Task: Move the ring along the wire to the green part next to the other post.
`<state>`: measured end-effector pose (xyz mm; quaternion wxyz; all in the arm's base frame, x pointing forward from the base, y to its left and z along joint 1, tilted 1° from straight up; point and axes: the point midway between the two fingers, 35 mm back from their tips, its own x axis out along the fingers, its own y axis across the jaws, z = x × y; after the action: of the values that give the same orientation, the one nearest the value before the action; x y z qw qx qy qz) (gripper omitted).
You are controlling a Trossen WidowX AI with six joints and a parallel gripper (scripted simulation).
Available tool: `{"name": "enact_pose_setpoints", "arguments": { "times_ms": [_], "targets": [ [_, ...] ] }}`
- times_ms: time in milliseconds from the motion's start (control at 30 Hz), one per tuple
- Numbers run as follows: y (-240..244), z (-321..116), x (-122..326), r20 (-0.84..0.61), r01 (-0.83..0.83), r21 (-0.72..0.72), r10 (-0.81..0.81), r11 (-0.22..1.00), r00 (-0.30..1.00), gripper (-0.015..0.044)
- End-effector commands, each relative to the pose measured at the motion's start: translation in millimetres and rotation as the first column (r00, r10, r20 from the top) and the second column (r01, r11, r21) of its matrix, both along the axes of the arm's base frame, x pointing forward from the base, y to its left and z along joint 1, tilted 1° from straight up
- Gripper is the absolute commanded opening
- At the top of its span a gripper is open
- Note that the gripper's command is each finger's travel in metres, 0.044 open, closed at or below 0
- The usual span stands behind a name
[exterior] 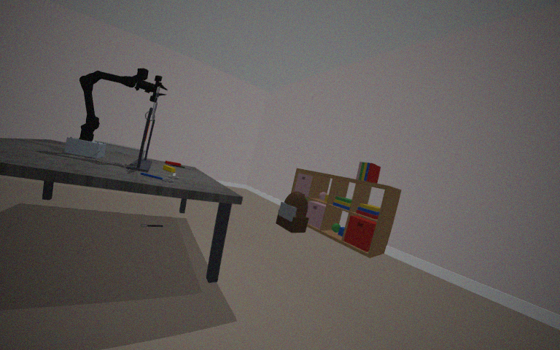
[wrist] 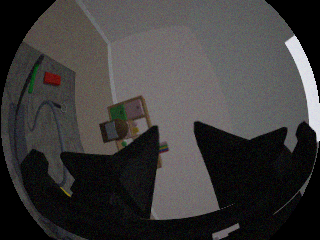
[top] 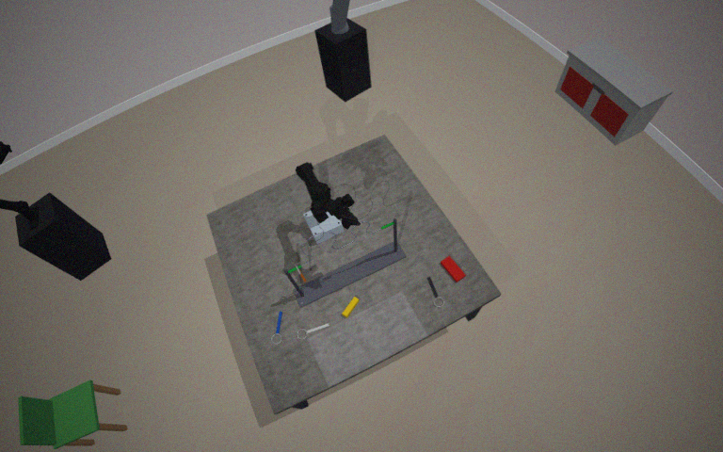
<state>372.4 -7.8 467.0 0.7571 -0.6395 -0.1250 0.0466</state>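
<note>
The orange handle [top: 302, 277] [exterior: 146, 132] hangs below its ring by the green part [top: 295, 268] beside the left post [top: 295, 283] in the top view. The other green part [top: 388, 225] [wrist: 33, 78] is by the right post [top: 395, 236]. The thin grey wire [wrist: 61, 135] curves between them; much of it is faint in the top and exterior views. My gripper [top: 357, 224] [exterior: 166, 91] [wrist: 176, 128] is partly open, with nothing between its fingers. It is high up, well away from the handle. In the exterior view it overlaps the wire's upper part; I cannot tell whether they touch.
The posts stand on a grey base plate [top: 346, 274]. In front lie a blue-handled ring [top: 279, 322], a white-handled ring [top: 318, 328], a yellow block [top: 350, 307] and a black-handled ring [top: 432, 287]. A red block [top: 452, 268] lies at the right.
</note>
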Motion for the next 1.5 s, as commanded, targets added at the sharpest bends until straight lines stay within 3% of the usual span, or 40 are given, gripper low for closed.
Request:
{"name": "enact_pose_setpoints", "arguments": {
  "times_ms": [0,400,633,1267,1467],
  "targets": [
    [-31.1,7.6,-12.8,0.038,0.088,-0.044,-0.087,0.995,0.996,0.016],
    [-132.4,23.0,-51.5,0.121,0.366,-0.055,-0.358,0.929,0.926,0.016],
    [-197.2,8.1,-67.4,0.093,0.494,0.047,-0.496,0.868,0.863,0.016],
    [-322.0,-113.7,-93.0,-0.093,0.558,0.383,-0.57,0.736,0.816,0.016],
    [-357.3,-175.7,-122.0,-0.176,0.561,0.539,-0.567,0.628,0.804,0.016]
  ]
}}
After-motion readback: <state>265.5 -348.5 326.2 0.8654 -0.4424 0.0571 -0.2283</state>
